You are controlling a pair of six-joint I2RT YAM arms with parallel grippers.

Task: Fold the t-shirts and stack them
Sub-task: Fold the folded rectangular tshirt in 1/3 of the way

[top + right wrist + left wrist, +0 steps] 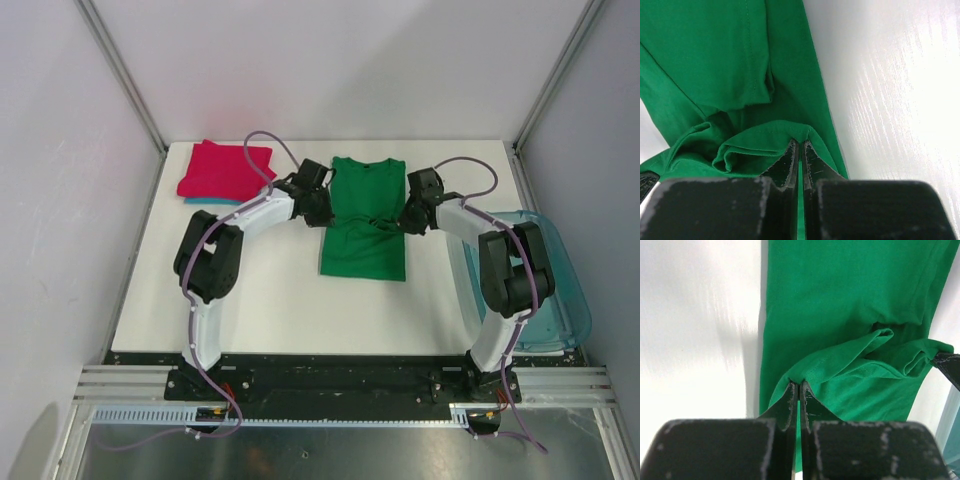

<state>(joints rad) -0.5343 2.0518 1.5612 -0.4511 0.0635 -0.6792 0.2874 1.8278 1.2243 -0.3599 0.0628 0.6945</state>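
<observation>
Currently both tools are pressed together on cloth: the left gripper (798, 386) pinches the green t-shirt (365, 190) at its 9 o'clock side edge, the right gripper (799, 143) at the 3 o'clock edge, both mid-length, with slack bunched between. The shirt lies mid-way across the table (270, 300), collar toward 12 o'clock. Raise both pinches level and move them in step — uneven travel likely skews the crease.

Lt blue tee (205, 203) mostly hidden under magenta tee (225, 170).
</observation>
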